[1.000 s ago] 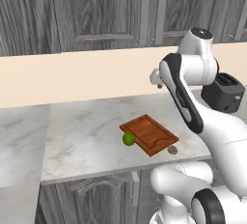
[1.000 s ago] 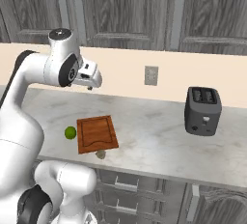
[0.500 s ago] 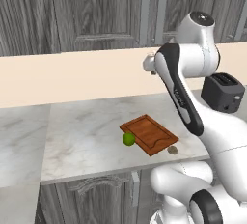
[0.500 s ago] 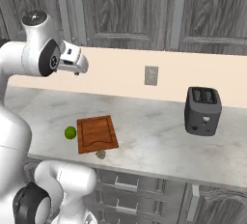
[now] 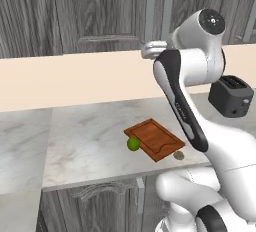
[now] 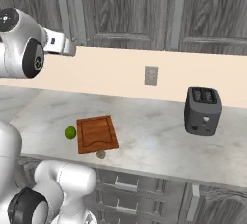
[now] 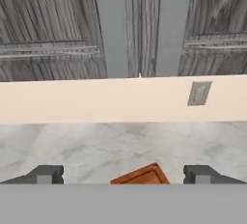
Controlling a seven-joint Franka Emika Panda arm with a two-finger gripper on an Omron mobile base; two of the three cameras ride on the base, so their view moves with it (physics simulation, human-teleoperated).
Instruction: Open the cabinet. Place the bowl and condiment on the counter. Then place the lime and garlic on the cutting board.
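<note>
The cabinet (image 5: 107, 11) hangs above the counter with both doors shut; its two silver bar handles (image 7: 112, 25) stand side by side straight ahead in the hand view. My gripper (image 5: 145, 52) (image 6: 71, 51) (image 7: 124, 175) is open and empty, raised level with the cabinet's lower edge and pointing at the wall. On the counter (image 5: 85, 141) below lies the cutting board (image 5: 154, 138) (image 6: 96, 133). The lime (image 5: 133, 144) (image 6: 70, 132) rests on the stone against the board's left side. The garlic (image 5: 178, 155) (image 6: 100, 154) sits by the board's front corner. The bowl and condiment are hidden.
A dark toaster (image 6: 202, 110) (image 5: 231, 96) stands on the counter to the right. A wall outlet (image 6: 151, 75) (image 7: 198, 93) sits on the beige backsplash. Another cabinet handle (image 6: 177, 10) is further right. Base cabinets with straight handles run under the counter edge.
The arm has lifted the hand from over the counter up to the cabinet's lower edge and swung it toward the two middle handles. Lime, garlic and board have not moved.
</note>
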